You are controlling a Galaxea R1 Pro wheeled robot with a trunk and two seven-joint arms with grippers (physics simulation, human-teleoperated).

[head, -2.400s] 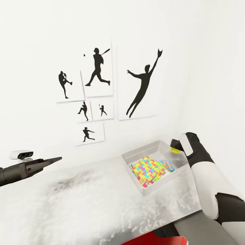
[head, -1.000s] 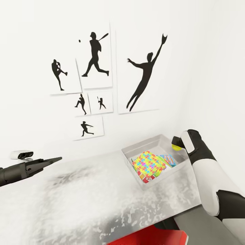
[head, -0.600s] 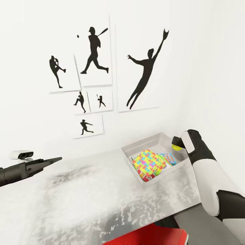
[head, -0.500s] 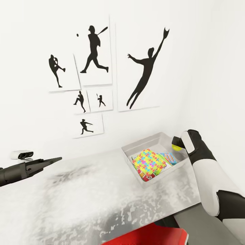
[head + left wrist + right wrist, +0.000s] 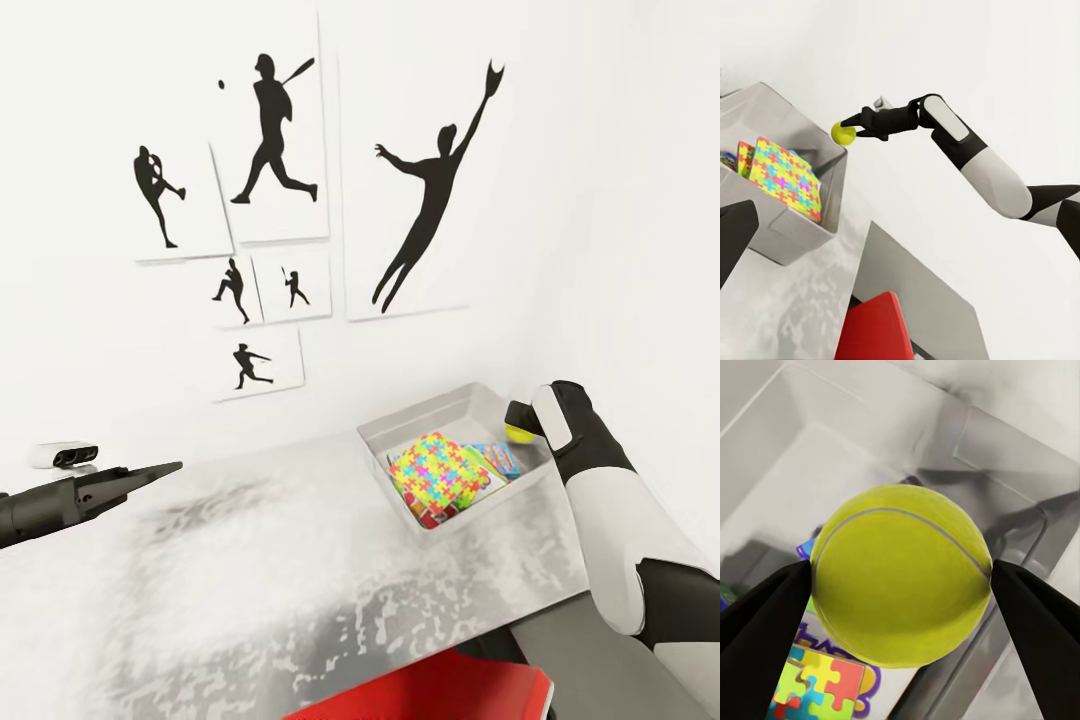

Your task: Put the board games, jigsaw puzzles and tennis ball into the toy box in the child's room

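White walls hung with black baseball silhouettes [image 5: 275, 130] back the mottled grey table [image 5: 260, 580], and over its far right corner the right gripper [image 5: 849, 129] holds the tennis ball [image 5: 900, 574] pinched between its two dark fingers [image 5: 765, 637], one on each side of the ball. From the left wrist view the ball hangs above the toy box [image 5: 440, 415], close over its rim on the wall side rather than over its middle; the right wrist view looks past it into the box, whose pale floor and a corner of printed lid lie below. Inside, a jigsaw puzzle [image 5: 438, 470] lies on top of a board game [image 5: 497, 462], tilted against the stack. The risk, as I judge it, is a release so near the edge: the ball could strike the rim or bounce off the slanted puzzle and roll out, off the table toward the wall or the red chair [image 5: 430, 695]. The left gripper [image 5: 150, 472] waits well apart over the table's left end, its jaws wide open and empty.
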